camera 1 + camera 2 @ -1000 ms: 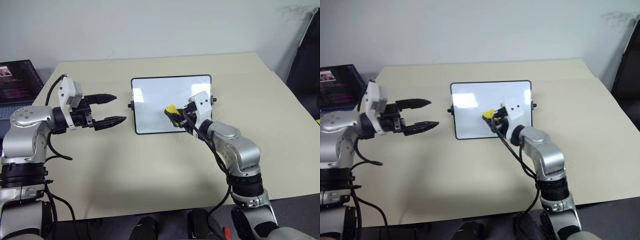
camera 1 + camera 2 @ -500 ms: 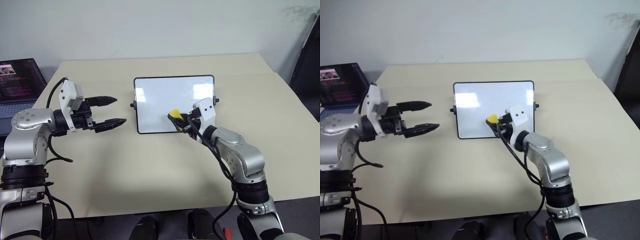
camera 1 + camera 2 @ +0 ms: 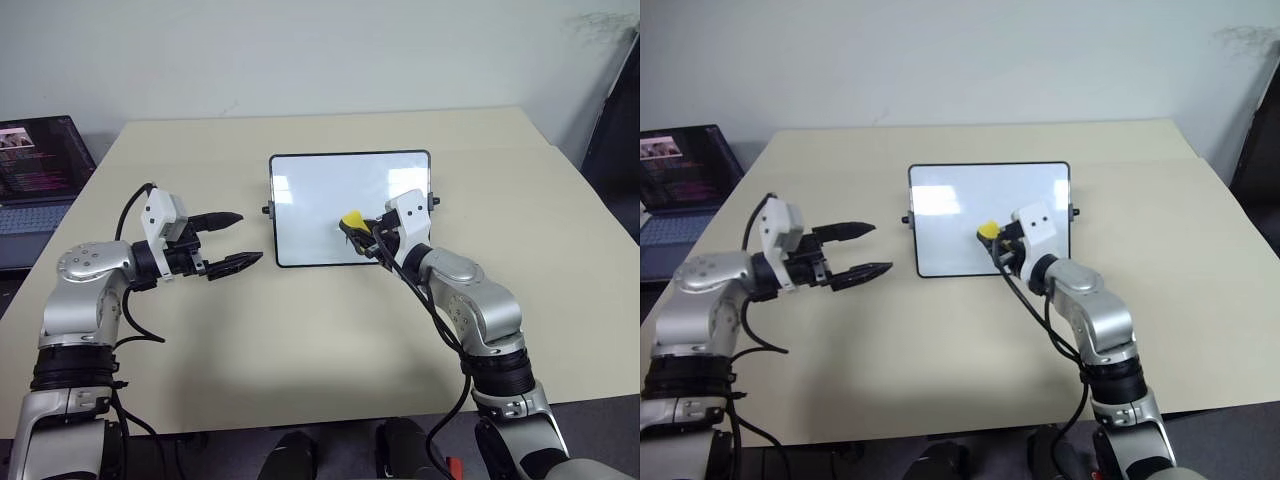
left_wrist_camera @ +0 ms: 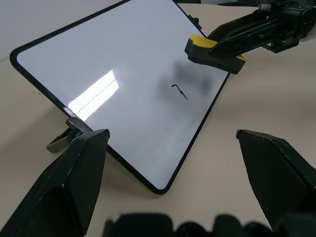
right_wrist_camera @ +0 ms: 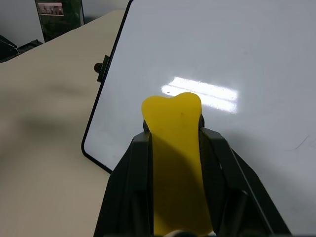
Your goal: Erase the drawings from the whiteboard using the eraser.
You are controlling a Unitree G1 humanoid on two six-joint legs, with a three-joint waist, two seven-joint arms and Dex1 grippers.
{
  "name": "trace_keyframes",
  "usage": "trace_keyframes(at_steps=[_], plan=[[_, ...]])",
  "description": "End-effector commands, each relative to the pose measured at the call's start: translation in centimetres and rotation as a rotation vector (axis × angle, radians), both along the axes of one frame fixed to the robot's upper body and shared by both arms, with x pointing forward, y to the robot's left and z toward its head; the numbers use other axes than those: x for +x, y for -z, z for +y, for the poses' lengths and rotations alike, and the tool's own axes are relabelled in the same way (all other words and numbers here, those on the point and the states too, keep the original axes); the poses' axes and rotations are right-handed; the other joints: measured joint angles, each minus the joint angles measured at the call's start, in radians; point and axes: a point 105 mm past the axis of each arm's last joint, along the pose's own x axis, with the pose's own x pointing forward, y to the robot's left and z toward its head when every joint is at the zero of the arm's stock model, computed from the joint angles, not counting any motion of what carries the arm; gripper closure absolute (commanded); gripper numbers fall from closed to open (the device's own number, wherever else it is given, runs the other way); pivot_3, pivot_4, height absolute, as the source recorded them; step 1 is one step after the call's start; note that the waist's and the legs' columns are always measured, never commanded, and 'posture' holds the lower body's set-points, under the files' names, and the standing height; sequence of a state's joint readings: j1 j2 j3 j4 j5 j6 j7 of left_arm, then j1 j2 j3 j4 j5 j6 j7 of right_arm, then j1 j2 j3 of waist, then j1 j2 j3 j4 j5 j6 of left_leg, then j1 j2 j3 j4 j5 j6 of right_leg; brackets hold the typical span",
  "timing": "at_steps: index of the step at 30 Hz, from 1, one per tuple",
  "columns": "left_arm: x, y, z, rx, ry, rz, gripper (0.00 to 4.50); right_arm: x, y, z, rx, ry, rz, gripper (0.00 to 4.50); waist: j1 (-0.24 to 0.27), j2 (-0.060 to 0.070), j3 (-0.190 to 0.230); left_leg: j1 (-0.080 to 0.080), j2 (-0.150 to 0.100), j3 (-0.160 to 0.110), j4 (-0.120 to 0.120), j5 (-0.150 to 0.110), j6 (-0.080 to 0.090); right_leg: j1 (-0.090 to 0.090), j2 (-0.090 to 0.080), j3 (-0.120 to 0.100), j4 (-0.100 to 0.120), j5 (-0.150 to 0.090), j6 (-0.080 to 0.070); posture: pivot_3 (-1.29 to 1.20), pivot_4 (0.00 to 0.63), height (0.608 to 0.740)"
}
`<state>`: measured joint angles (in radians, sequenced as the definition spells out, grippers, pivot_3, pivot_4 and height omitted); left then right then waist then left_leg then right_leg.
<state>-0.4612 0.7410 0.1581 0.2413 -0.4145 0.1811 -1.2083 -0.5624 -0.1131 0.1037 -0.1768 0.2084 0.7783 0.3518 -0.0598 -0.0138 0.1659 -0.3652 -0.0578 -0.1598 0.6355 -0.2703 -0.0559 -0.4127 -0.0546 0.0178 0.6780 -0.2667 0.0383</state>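
The right hand (image 3: 362, 228) is clenched on the eraser (image 3: 352, 220), the yellow block pinched between its two black fingers and jutting past their tips. It is held at the lower right part of the whiteboard (image 3: 320, 185), which stands propped up on the tabletop (image 3: 300, 330) with its long axis running across the robot's front. In the left wrist view the eraser (image 4: 213, 52) casts a soft shadow on the white surface, so it seems to ride just off the board; contact cannot be told.

One small hook-shaped stroke of the drawings (image 4: 179, 91) is left on the whiteboard, just beside the eraser, on the side nearer the board's lower edge and toward its middle. No other mark can be made out on the board.

The left hand (image 3: 233, 241) hovers with its fingers spread and grasping nothing, beside the whiteboard's left short edge and apart from it. The right hand is by far the nearer to the stroke.

The coming wipe, by this reading, calls for pressing the eraser to the face and drawing it a short way across the whiteboard toward the stroke. Beyond the tabletop's far left corner stands a laptop (image 3: 40, 160).
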Motion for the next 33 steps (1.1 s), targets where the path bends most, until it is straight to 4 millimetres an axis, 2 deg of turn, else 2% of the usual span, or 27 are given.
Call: trace_keyframes(at_steps=[1,15,22,28,33], plan=[[0.1,-1.2,-0.6,0.008,0.012,-0.055,0.0,0.1,-1.8,0.5,0.003,-0.01,-0.08,3.54,0.0,0.0,0.0,0.0,0.0,0.0,0.0,0.0,0.0,0.0,0.0,0.0,0.0,0.0,0.0,0.0,0.15,0.74],[0.8,-2.0,-1.9,0.006,0.046,-0.074,0.0,1.3,-2.2,1.0,-0.044,0.009,-0.135,3.54,0.001,0.0,0.0,0.0,0.0,0.0,0.0,0.0,0.0,0.0,0.0,0.0,0.0,0.0,0.0,0.0,0.15,0.74],[0.9,-2.6,-2.1,0.014,0.056,-0.08,0.0,3.2,0.6,1.9,-0.257,0.019,-0.133,3.54,0.0,0.0,0.0,0.0,0.0,0.0,0.0,0.0,0.0,0.0,0.0,0.0,0.0,0.0,0.0,0.0,0.15,0.74],[0.7,-2.7,-2.0,0.021,0.055,-0.079,0.0,4.7,1.3,1.3,-0.336,0.065,-0.131,3.54,-0.001,0.0,0.0,0.001,0.0,0.0,0.0,0.0,0.0,0.001,0.001,0.0,0.001,0.0,0.0,0.0,0.15,0.74],[0.4,-2.7,-1.8,0.024,0.048,-0.076,0.0,4.8,2.1,1.3,-0.363,0.068,-0.116,3.54,0.0,0.0,0.0,0.002,0.0,0.0,0.001,0.0,0.0,0.002,0.001,0.0,0.001,0.0,0.0,0.0,0.15,0.74]])
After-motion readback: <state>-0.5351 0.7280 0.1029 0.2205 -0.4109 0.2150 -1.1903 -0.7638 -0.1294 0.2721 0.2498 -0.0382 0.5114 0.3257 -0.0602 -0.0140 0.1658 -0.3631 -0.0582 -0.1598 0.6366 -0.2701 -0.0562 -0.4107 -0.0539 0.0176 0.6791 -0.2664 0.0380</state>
